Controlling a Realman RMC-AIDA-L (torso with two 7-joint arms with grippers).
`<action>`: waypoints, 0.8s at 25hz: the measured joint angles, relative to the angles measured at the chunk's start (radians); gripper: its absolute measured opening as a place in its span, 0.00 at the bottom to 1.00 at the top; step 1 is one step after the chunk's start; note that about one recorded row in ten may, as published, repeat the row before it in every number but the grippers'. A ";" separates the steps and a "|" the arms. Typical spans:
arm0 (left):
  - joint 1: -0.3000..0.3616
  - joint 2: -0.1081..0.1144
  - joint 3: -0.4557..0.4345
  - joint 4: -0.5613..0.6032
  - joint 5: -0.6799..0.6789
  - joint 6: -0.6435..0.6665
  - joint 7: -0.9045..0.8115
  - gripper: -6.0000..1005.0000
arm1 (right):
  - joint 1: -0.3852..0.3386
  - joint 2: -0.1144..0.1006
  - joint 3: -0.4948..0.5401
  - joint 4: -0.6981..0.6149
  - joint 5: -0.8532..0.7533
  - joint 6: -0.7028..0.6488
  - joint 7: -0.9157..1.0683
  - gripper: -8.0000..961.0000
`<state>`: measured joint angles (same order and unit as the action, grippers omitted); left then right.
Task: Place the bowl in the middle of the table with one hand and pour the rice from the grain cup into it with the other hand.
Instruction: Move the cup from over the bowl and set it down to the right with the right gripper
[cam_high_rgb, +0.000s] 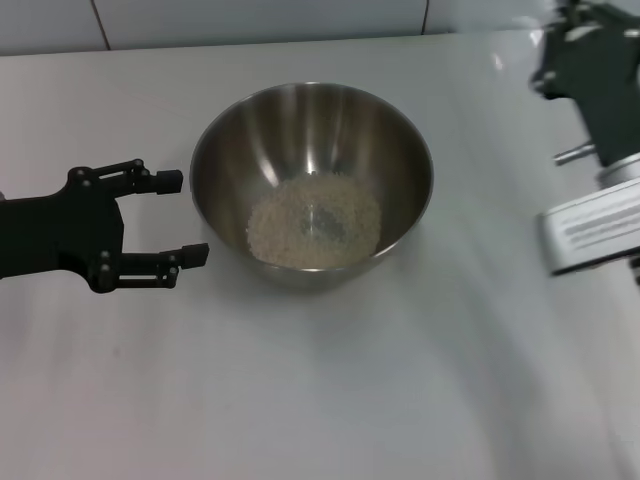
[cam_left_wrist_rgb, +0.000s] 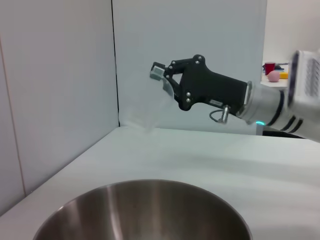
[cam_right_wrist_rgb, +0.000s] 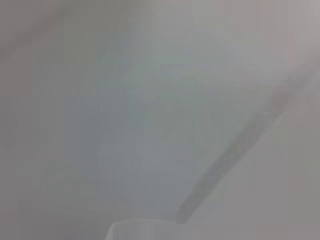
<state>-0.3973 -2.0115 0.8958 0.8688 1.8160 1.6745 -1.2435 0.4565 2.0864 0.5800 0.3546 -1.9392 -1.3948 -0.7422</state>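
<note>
On the near side of the table (cam_high_rgb: 330, 400) nothing of the task lies. Further in, at the middle, stands the bowl (cam_high_rgb: 225, 140), upright, and the rice (cam_high_rgb: 314, 221) sits as a loose heap on its bottom. So both steps look done: the bowl is placed and the grain is in it; what remains, I judge, is only putting the cup down and drawing the arms away.

The left tool (cam_high_rgb: 180, 218) hangs just beside the bowl's left wall, apart from it, its two fingers spread wide with nothing between them.

Farthest off, at the table's right rear, the right tool (cam_left_wrist_rgb: 162, 80) is raised above the surface. The left wrist view shows it closed on the grain cup (cam_left_wrist_rgb: 150, 112), which tips downward and appears empty, though the clear plastic is hard to read.
</note>
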 joint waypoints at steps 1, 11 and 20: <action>0.000 -0.002 0.000 0.003 0.001 0.000 0.000 0.86 | 0.000 0.000 0.000 0.000 0.000 0.000 0.000 0.06; -0.008 -0.009 0.000 0.016 0.003 0.004 -0.002 0.86 | 0.001 -0.008 0.050 -0.149 -0.003 0.216 0.667 0.06; -0.011 -0.010 0.002 0.016 0.003 -0.003 -0.003 0.86 | 0.018 -0.007 0.028 -0.160 -0.033 0.357 0.734 0.06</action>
<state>-0.4081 -2.0217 0.8974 0.8851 1.8194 1.6715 -1.2467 0.4742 2.0795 0.6077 0.1950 -1.9726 -1.0381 -0.0085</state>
